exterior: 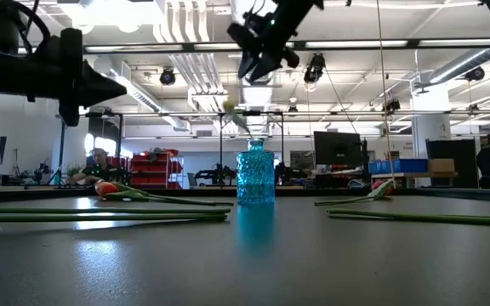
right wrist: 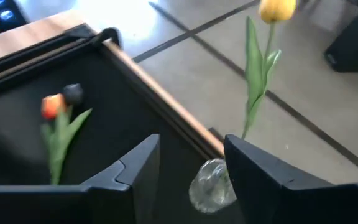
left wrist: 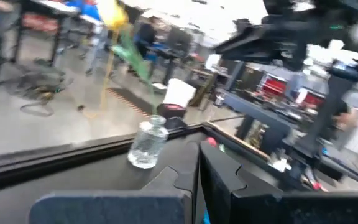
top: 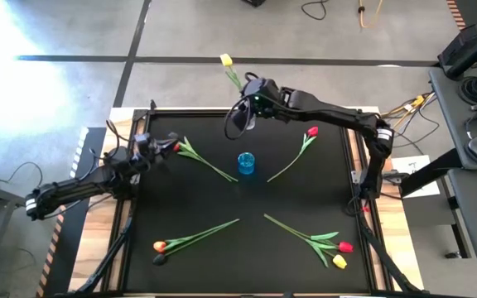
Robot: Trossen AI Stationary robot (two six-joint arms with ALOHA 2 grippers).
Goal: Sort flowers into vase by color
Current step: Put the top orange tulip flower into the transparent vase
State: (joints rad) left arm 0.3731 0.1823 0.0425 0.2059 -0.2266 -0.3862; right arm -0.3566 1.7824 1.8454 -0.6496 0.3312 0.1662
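Note:
A yellow tulip [right wrist: 276,9] stands by its stem in a clear glass vase [right wrist: 212,185] at the table's far edge; the left wrist view shows this vase [left wrist: 146,144] too. My right gripper [right wrist: 191,168] is closing above the vase, its fingers clear of it. In the low view it [exterior: 262,47] is well above the table. A blue vase [top: 246,163] stands mid-table. Red [top: 311,131], orange [top: 159,246], red [top: 344,247] and yellow [top: 339,261] tulips lie flat around it. My left gripper [top: 169,147] is shut at the left, beside another tulip [top: 193,153].
The table [top: 180,199] has a raised black rim and wooden side boards. A small black object [top: 160,259] lies by the orange tulip's head. There is bare tabletop between the lying flowers and the blue vase. Desks with gear stand past the right edge.

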